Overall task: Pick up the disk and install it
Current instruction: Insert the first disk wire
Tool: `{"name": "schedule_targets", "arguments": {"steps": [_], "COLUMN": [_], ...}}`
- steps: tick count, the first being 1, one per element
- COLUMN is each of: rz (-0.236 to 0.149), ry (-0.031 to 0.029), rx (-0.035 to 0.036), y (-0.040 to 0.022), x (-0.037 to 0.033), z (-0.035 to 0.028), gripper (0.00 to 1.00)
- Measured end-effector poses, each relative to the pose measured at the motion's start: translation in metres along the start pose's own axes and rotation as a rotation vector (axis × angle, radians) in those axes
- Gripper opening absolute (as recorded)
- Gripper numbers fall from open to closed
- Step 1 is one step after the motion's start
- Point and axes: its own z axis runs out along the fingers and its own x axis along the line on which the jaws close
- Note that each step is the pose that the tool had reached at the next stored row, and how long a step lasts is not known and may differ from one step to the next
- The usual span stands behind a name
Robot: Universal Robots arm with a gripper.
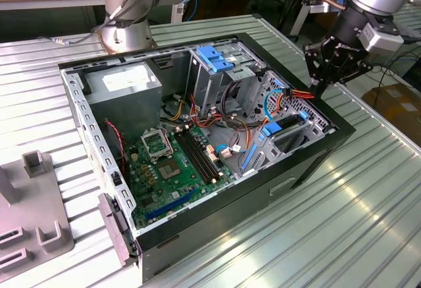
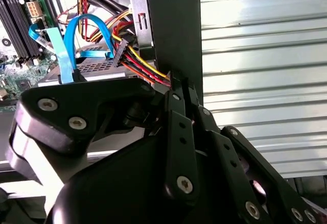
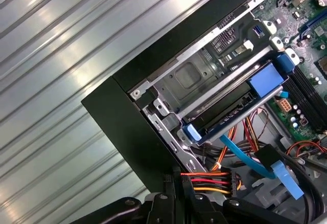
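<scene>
The disk [image 3: 225,113] lies in the metal drive cage [image 3: 189,78] at the case's corner, seen edge-on as a dark slab with blue side rails; in the exterior view the disk [image 1: 288,125] is in the cage on the exterior view's right. My gripper [image 1: 318,92] hangs at the case's far right wall, beside that cage. Its fingers [image 2: 176,111] are nearly shut, tips slightly apart. The gripper [image 3: 180,180] has its tips at a bundle of red, yellow and black power wires [image 3: 204,180]; whether the tips pinch them is unclear.
The open computer case [image 1: 316,163] lies on a ribbed metal table [image 1: 368,222]. Inside are the motherboard [image 1: 171,163], a grey power supply box [image 1: 125,84] and a second cage with a blue latch [image 1: 214,58]. A blue data cable [image 2: 69,50] loops near the gripper. A grey fixture [image 1: 33,216] stands at the exterior view's left.
</scene>
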Motion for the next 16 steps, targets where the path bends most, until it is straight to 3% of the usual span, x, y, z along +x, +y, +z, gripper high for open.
{"name": "schedule_targets", "arguments": {"steps": [8,16], "rz": [0.092,0.102], "ry": [0.0002,0.0001], "rx": [-0.0012,-0.0013], "y": [0.0004,0.0074], "x": [-0.0005,-0.0097], "z": [-0.0054,-0.0055], "gripper": [0.16,0.16]}}
